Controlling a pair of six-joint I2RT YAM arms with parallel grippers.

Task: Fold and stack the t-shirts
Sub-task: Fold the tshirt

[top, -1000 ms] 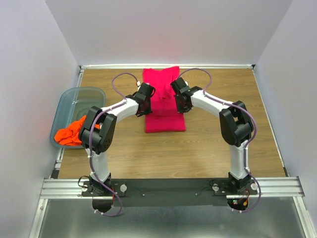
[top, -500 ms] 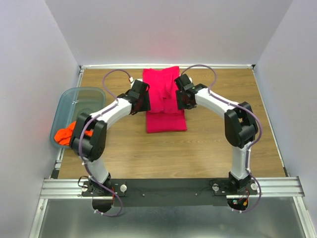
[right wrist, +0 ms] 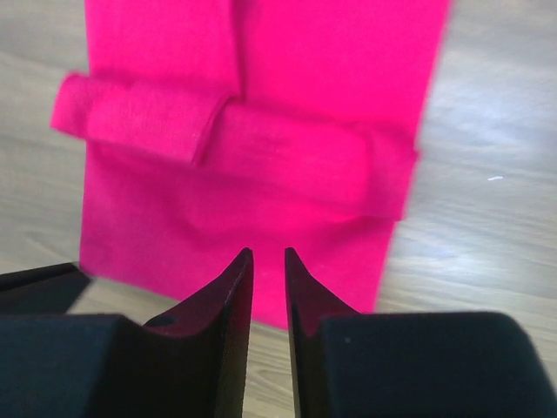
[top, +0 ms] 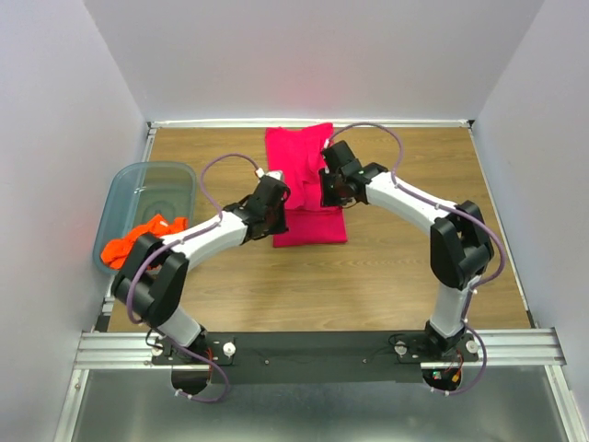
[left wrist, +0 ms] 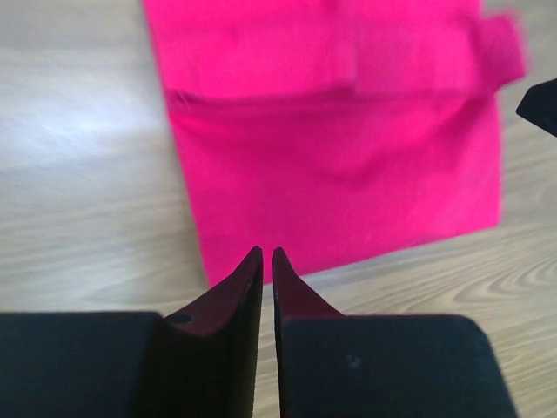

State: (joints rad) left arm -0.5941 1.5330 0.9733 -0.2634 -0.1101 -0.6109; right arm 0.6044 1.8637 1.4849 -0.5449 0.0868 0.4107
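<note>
left jaws and right jaws both hover over the pink shirt on the bench, narrow slits, nothing held

Pink tee part-folded; orange tee bunched left

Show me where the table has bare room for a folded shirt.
Free: table right of the pink t-shirt; the strip between it and the near edge. Crowded: left pincer, right pincer at that shirt; bin with orange t-shirt at left.
</note>
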